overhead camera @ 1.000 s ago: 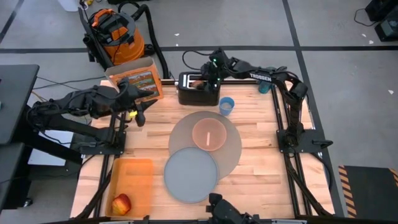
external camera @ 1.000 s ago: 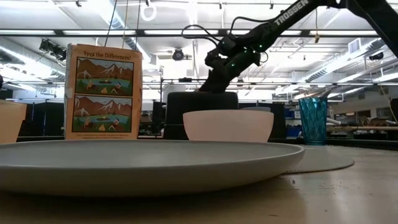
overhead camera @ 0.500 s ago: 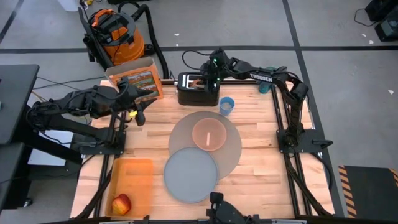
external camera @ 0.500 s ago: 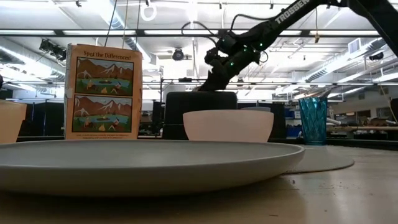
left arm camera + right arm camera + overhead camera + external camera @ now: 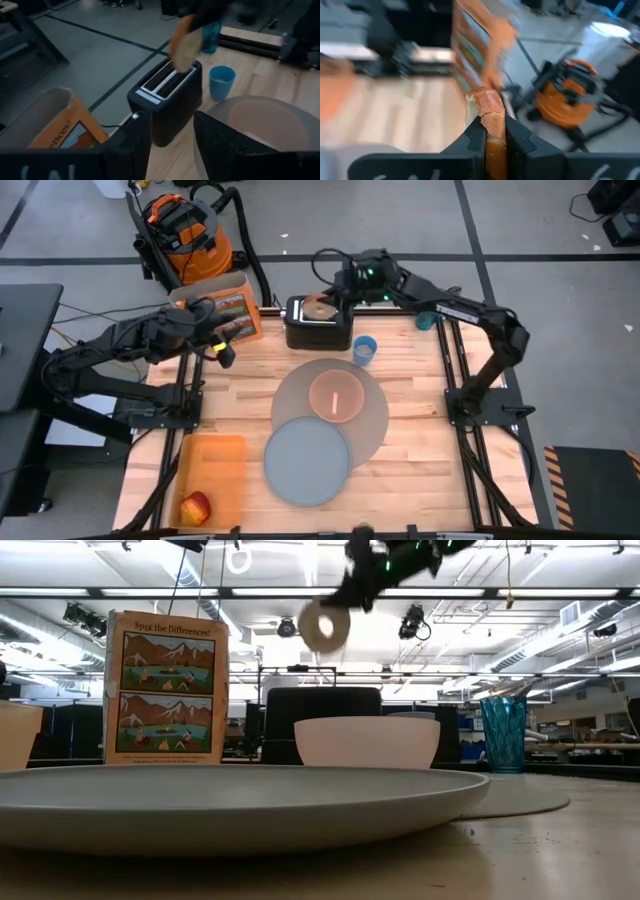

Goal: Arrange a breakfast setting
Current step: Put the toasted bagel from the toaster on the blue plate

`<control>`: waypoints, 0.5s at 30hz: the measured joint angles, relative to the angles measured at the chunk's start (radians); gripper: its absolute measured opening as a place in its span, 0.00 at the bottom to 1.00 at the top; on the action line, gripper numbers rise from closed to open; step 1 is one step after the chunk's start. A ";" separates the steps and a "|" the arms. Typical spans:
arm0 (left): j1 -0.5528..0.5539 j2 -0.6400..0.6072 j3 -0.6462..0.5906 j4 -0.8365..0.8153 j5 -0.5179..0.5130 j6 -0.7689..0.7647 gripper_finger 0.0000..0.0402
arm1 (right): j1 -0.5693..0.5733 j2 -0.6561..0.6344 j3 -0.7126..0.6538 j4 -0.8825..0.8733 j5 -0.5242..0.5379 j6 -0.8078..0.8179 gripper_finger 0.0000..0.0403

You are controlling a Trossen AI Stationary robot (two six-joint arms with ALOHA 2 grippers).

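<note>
My right gripper point(image 5: 338, 298) is shut on a bagel half point(image 5: 320, 307), held high above the black toaster point(image 5: 318, 326); the bagel also shows in the low view point(image 5: 323, 625) and the left wrist view point(image 5: 186, 42). My left gripper point(image 5: 222, 351) is open and empty at the table's far left, by the cereal box point(image 5: 226, 311). The pink bowl point(image 5: 336, 396) sits on the taupe mat point(image 5: 376, 420). The grey plate point(image 5: 306, 462) overlaps the mat's near edge. The blue cup point(image 5: 365, 349) stands beside the toaster. The red apple point(image 5: 196, 507) lies in an orange bin point(image 5: 218, 465). The spoon is out of view. My right gripper pinches the bagel half's rim point(image 5: 488, 119) between its two fingers, the bagel standing edge-on in the gap. The fingers slant down from the table's right. The bagel hangs below the fingers point(image 5: 352, 592), lifted clear of the toaster's slots.
A teal tumbler point(image 5: 426, 320) stands at the far right edge. An orange shop vacuum point(image 5: 185, 235) is on the floor behind the table. Bare wood lies right of the mat and between the bin and the plate.
My right gripper has shut and gone up from the toaster's slots, and has drawn the bagel half out; the bagel now hangs well above the toaster. My left gripper has shifted a little toward the far edge.
</note>
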 joint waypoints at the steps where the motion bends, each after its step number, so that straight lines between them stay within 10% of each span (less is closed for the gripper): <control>1: 0.006 0.000 0.000 0.000 0.000 0.000 0.38 | 0.026 -0.017 0.000 0.000 0.001 0.026 0.11; 15: -0.014 -0.029 0.000 0.005 0.212 0.076 0.38 | 0.634 -0.032 0.001 -0.007 0.367 0.581 0.11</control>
